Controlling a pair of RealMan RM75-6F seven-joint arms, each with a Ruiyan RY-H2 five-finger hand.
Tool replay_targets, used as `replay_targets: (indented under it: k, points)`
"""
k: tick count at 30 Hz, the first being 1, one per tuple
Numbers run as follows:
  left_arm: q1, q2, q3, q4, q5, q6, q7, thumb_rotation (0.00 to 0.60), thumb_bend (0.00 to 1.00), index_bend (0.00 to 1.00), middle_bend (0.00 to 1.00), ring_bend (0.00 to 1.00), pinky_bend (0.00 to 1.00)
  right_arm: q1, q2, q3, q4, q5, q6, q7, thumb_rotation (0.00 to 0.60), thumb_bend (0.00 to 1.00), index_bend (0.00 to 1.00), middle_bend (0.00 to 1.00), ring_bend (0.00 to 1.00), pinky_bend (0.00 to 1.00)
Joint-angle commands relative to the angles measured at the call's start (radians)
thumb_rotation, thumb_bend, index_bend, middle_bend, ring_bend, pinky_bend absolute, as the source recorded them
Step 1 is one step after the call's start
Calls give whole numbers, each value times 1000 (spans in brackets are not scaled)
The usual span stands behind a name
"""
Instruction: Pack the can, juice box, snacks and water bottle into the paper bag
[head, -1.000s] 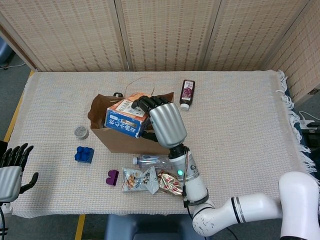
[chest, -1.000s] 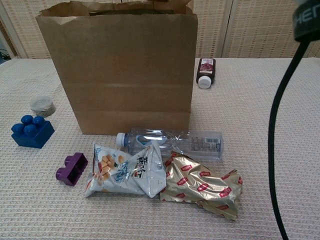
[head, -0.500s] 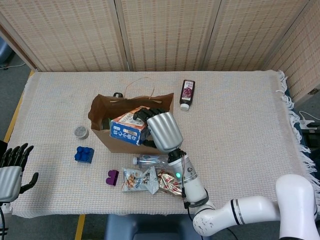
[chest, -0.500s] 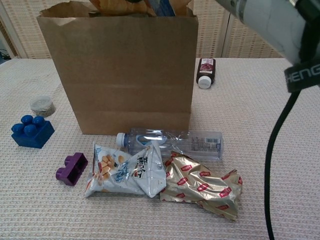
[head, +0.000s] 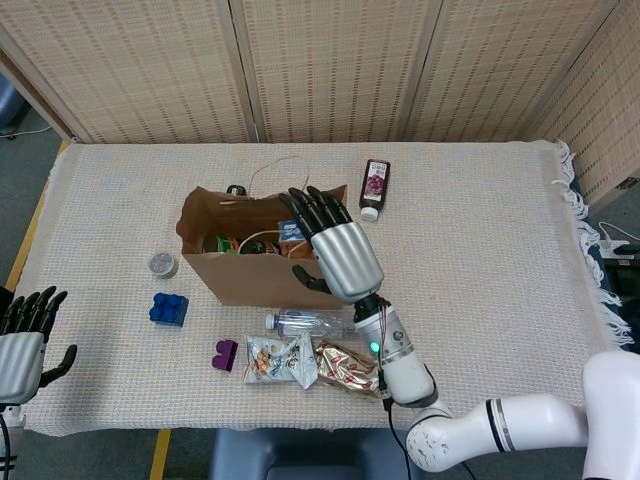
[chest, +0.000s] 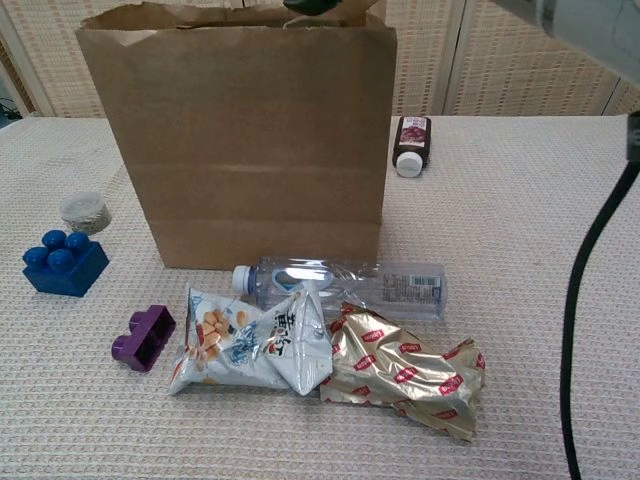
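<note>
1. We hold our right hand (head: 335, 250) over the mouth of the paper bag (chest: 240, 150), its fingers (head: 312, 207) spread apart and gripping nothing.
2. Looking down from the head view, we see the juice box (head: 291, 236) lying inside the bag beside other contents we cannot make out clearly; whether the can is among them we cannot tell.
3. The bag stands upright on the desk (head: 480, 240), mouth open upward, which we judge lets things drop straight in.
4. The water bottle (chest: 345, 283) lies on its side just in front of the bag, cap to our left.
5. Two snacks rest against it on the near side: a white and blue packet (chest: 250, 340) and a gold packet (chest: 405, 372), touching each other.
6. Our left hand (head: 22, 345) hangs off the desk's edge, well apart from everything, fingers loosely open and holding nothing.
7. We judge the bottle and snacks are left to pack, within easy reach of the right hand.
</note>
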Motion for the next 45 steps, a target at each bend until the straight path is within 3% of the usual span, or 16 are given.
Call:
replay_targets:
  k: [1, 6, 13, 18, 23, 29, 39, 45]
  points:
    - [0, 0, 0, 0, 0, 0, 1, 600, 375, 69, 0, 0, 0, -31, 35, -5, -28, -20, 0, 44, 600, 157, 0, 43, 0, 96]
    - [0, -2, -1, -1, -2, 1, 6, 600, 375, 68, 0, 0, 0, -112, 154, -35, -76, -67, -1, 109, 600, 156, 0, 43, 0, 96]
    - [0, -3, -2, -3, -4, 1, 16, 600, 376, 69, 0, 0, 0, -257, 366, -85, -107, -42, -55, 272, 600, 156, 0, 43, 0, 96]
    - [0, -6, -3, -5, -7, 3, 28, 600, 375, 69, 0, 0, 0, -332, 454, -184, -58, -97, -141, 351, 600, 157, 0, 43, 0, 96]
    - [-1, -10, -5, -8, -12, 5, 45, 600, 374, 69, 0, 0, 0, -363, 447, -288, 6, -205, -206, 344, 600, 141, 0, 43, 0, 96]
    - [-1, -13, -7, -10, -16, 7, 55, 600, 375, 69, 0, 0, 0, -346, 411, -361, 33, -323, -296, 299, 600, 99, 0, 43, 0, 96]
    - [-1, -12, -8, -9, -17, 5, 49, 600, 375, 68, 0, 0, 0, -286, 357, -430, 44, -485, -445, 253, 600, 74, 0, 43, 0, 96]
    - [-2, -11, -8, -8, -16, 3, 45, 600, 375, 69, 0, 0, 0, -258, 365, -459, 64, -593, -500, 312, 600, 70, 0, 43, 0, 87]
